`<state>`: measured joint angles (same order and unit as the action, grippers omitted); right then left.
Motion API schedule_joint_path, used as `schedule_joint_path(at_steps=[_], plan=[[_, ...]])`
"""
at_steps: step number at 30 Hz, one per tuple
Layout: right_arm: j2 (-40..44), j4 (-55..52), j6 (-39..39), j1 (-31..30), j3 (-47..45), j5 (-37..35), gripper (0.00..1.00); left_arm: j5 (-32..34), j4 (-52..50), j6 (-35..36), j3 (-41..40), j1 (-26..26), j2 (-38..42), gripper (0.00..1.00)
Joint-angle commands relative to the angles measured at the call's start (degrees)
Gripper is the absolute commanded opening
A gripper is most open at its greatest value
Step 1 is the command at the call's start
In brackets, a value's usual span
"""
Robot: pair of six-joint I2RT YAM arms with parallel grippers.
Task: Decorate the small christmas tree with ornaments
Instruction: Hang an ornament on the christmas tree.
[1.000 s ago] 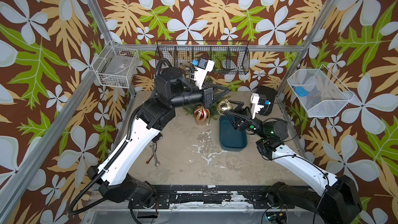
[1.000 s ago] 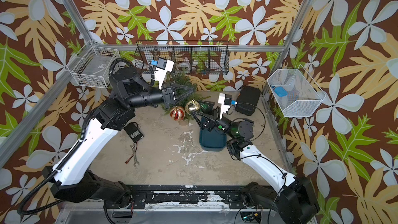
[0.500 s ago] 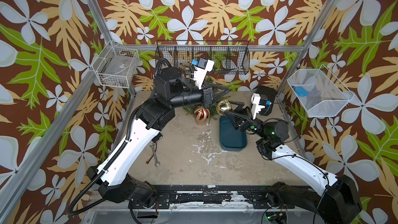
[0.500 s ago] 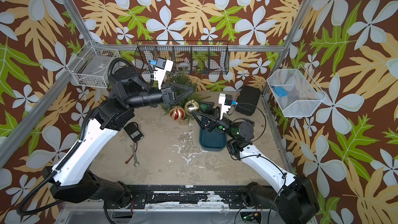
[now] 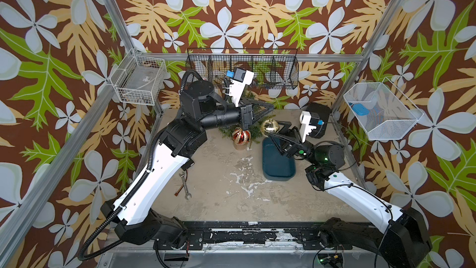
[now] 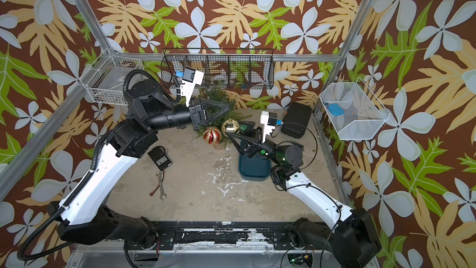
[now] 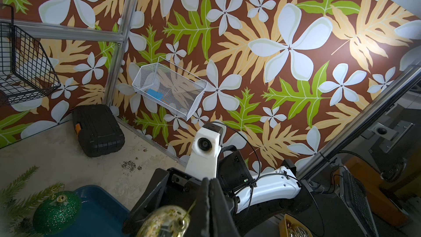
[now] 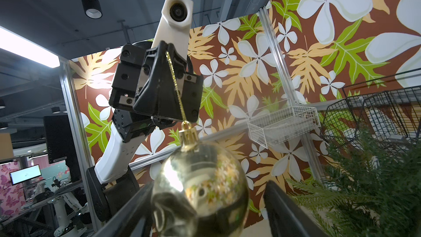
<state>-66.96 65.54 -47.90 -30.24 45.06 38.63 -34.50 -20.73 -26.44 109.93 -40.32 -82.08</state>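
Observation:
The small christmas tree stands at the back of the table, partly hidden by my left arm; its needles also show in the right wrist view. A red-and-gold ornament hangs on its front. My left gripper is shut on the gold string of the shiny gold ornament, which dangles below it. My right gripper is open around that gold ball: one finger touches it, the other stands off with a gap. A green glitter ornament hangs by the tree's needles.
A dark blue tray lies under the right gripper. A black case sits at the back right. A wrench and a small black device lie at the left. A black wire basket and white baskets hang on the walls.
The right gripper's jaws have narrowed around the gold ornament. The left gripper has stayed shut on the string and has hardly moved.

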Motion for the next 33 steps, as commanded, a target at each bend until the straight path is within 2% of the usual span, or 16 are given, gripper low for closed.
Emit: schedule_joint_path(at_steps=[1,4,8,12,15,19,22,28,33], plan=[[0.81,0.42,0.68,-0.04,-0.05,-1.14,0.70,0.73,0.75,0.77,-0.68,-0.10,0.42,0.00],[1.39,-0.96,1.36,0.00,0.19,-1.45,0.65,0.72,0.99,0.77,-1.44,-0.12,0.57,0.00],[1.49,-1.86,1.74,-0.04,0.43,-1.42,0.64,1.36,1.20,0.96,-1.60,-0.11,0.66,0.00],[0.40,-2.48,1.08,-0.07,0.76,-0.16,0.81,1.19,1.37,0.62,-1.35,-0.11,0.44,0.00],[0.00,-1.21,0.59,-0.08,0.32,-0.18,0.82,0.75,1.65,0.25,-1.21,-0.10,0.30,0.00],[-0.22,-1.44,0.87,-0.08,1.05,0.12,0.80,0.60,1.74,0.06,-1.20,-0.09,0.25,0.00],[-0.66,-1.64,1.06,-0.08,1.48,0.35,0.74,0.42,2.13,-0.18,-1.24,-0.11,0.24,0.00],[-1.93,-1.54,0.75,-0.08,2.12,0.42,0.76,0.22,2.43,-0.40,-0.81,-0.10,-0.13,0.00],[-1.92,-1.56,1.14,-0.08,2.14,0.45,0.66,0.58,2.35,-0.11,-0.93,-0.11,-0.15,0.00]])
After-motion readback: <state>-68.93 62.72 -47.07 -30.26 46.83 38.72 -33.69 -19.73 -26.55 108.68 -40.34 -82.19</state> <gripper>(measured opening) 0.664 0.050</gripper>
